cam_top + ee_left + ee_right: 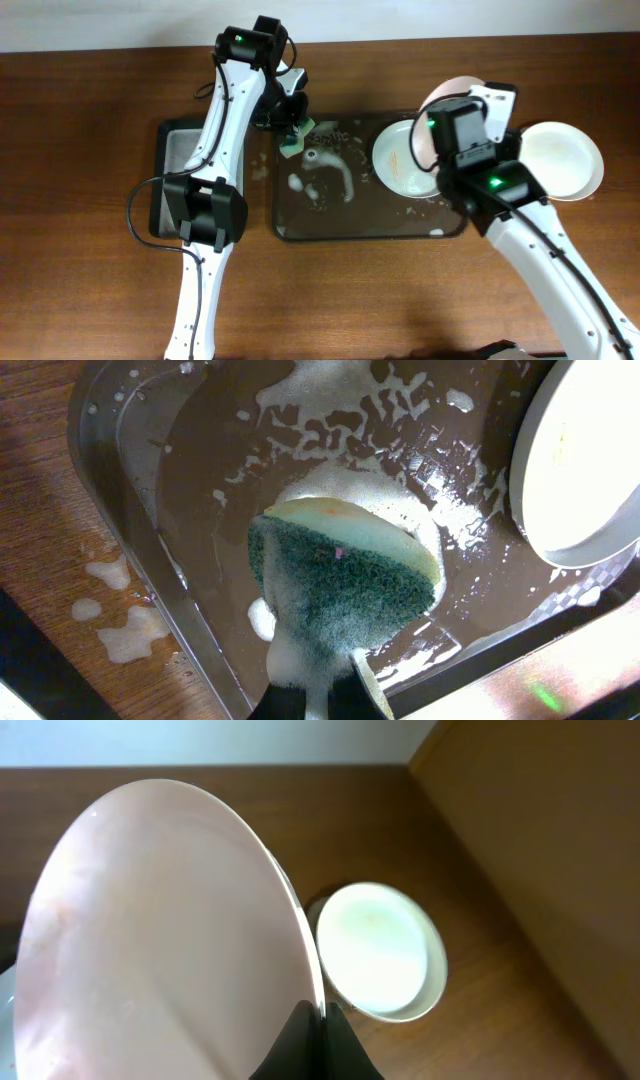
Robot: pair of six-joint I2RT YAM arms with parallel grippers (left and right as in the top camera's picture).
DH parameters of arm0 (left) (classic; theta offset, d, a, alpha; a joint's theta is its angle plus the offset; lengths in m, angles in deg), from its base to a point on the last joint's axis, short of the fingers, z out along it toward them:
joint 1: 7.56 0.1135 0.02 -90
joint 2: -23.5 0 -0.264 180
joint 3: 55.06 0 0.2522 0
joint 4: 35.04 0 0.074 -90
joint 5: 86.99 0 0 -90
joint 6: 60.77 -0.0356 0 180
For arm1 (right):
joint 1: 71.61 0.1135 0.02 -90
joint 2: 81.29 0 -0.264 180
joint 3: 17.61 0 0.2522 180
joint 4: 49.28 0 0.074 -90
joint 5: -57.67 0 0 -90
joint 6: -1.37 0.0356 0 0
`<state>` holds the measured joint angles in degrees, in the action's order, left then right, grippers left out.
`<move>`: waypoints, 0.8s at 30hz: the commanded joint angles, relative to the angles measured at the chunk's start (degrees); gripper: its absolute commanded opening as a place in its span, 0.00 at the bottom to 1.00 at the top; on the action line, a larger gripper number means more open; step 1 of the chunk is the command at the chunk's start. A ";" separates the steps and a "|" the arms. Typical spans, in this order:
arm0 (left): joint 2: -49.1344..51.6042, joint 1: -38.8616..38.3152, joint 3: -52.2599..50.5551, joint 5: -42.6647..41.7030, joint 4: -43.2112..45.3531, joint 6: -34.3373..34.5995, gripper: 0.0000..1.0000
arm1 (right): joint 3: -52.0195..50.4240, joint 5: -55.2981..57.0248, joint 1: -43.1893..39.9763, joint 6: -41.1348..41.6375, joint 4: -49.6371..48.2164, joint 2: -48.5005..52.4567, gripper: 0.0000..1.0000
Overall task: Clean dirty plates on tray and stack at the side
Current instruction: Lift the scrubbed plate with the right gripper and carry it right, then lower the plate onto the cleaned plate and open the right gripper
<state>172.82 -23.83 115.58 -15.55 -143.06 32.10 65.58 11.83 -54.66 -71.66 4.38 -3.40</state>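
Stacking step, I judge: the right gripper [318,1020] pinches a tilted plate [160,930] by its rim above the tray [370,233] at 2 o'clock, and the left gripper [320,698] clamps a soapy sponge [345,575] at 11 o'clock. Next, the held plate should be set down on the third plate (second plate [400,165] in the tray, third plate [562,160] on the worktop [80,150] at 3 o'clock).

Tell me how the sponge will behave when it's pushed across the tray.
The sponge looks soft: it bulges where the left pincer squeezes it, so it would probably flex. The suds on the tray suggest it would slide easily.
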 commanded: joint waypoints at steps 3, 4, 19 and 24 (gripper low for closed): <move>-2.10 0.28 0.66 0.42 0.09 0.39 0.00 | 2.27 -26.73 -16.52 5.22 -0.22 -4.17 0.04; -2.10 0.28 0.66 0.42 0.13 0.37 0.00 | 2.25 -31.08 -20.70 5.22 -0.17 -3.93 0.04; -2.10 0.28 0.66 0.42 0.72 0.37 0.00 | 2.25 -49.99 -57.90 12.33 -6.51 14.64 0.04; -2.10 0.28 0.66 0.44 0.92 0.37 0.00 | 2.25 -49.96 -60.08 12.28 -12.02 20.96 0.04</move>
<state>172.82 -23.83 115.58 -15.53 -142.39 32.10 66.65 -36.85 -113.61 -60.07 -5.43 15.11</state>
